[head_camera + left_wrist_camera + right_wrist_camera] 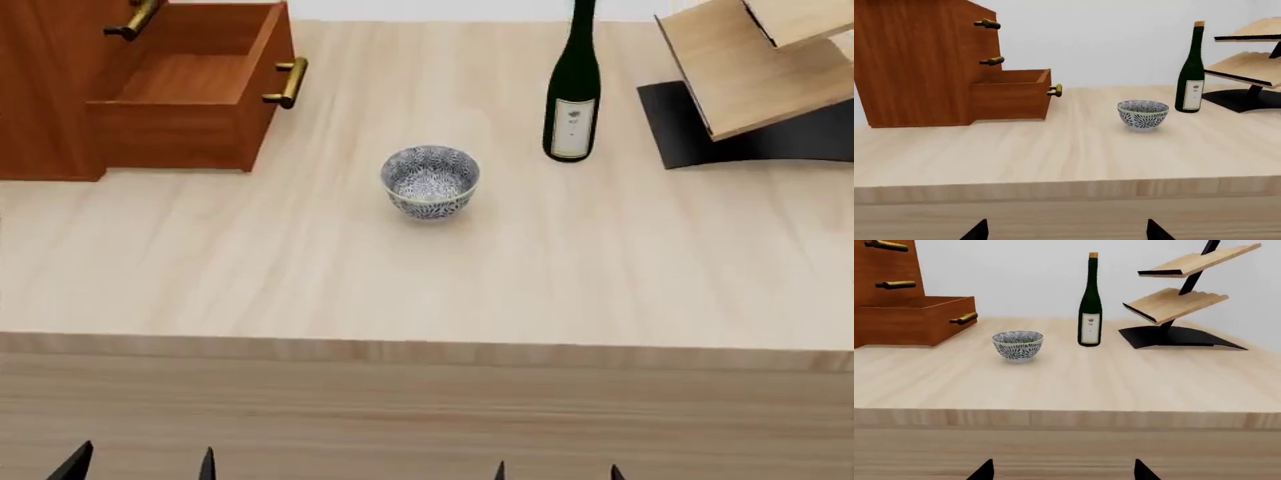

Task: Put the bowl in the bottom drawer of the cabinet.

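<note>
Fingers (207,465) below table edge, bowl (430,182) well beyond.

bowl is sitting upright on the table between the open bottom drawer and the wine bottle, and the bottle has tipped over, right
Not quite. The bottle has not tipped over: it stands upright, as the right wrist view shows plainly. The rest holds: the bowl sits upright on the table, between the open bottom drawer and the bottle.
</note>
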Robot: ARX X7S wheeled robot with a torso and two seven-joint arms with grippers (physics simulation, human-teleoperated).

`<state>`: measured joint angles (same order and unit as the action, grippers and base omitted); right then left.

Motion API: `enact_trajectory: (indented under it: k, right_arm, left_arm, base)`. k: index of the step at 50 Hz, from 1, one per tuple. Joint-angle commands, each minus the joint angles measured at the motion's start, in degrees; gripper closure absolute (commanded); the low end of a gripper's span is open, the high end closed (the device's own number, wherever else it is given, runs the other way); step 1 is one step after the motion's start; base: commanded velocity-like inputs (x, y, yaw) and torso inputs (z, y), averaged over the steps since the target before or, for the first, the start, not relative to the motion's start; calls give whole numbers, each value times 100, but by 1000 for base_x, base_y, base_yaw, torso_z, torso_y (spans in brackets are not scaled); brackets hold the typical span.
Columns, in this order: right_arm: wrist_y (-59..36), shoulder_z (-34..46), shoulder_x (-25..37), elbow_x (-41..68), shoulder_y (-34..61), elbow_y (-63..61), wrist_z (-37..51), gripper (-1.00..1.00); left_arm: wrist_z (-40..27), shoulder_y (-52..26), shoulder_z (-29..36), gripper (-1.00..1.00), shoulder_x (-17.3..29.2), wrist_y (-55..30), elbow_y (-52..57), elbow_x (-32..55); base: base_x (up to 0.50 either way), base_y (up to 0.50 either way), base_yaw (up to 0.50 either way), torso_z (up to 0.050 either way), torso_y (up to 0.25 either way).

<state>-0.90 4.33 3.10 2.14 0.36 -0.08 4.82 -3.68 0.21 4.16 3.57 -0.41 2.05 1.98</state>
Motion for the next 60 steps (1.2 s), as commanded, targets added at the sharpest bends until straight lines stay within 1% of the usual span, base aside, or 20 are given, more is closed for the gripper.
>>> enact_trajectory:
  k: [1, 32, 34, 39, 46, 60]
  right_arm:
    - [-94, 159, 108, -25, -31, -166, 205, -100]
    - [-213, 360, 316, 35, -114, -460, 576, -100]
    - [-228, 414, 351, -90, -120, -484, 642, -100]
    - [-361, 441, 390, -48, -158, -682, 659, -100]
    - [-532, 497, 447, -55, -159, -979, 701, -100]
    - [-666, 558, 472, 156, -105, -1259, 684, -100]
  left_arm:
    - [-79, 12, 126, -100, 117, -61, 128, 94]
    - [-319, 110, 283, -100, 336, -86, 454, 284]
    - [-430, 121, 256, -100, 333, -104, 496, 234]
    - [-513, 138, 250, -100, 367, -135, 603, 227]
    - [-559, 146, 279, -100, 419, -319, 841, 275]
    - [-609, 245, 402, -100, 531, -373, 1106, 255]
  base:
    - [0, 0, 0, 50, 14]
    - [0, 6, 0, 50, 14]
    - [0, 500, 0, 50, 1]
    - [0, 500, 0, 3, 0]
    - [0, 500, 0, 0, 0]
    - [0, 500, 0, 0, 0]
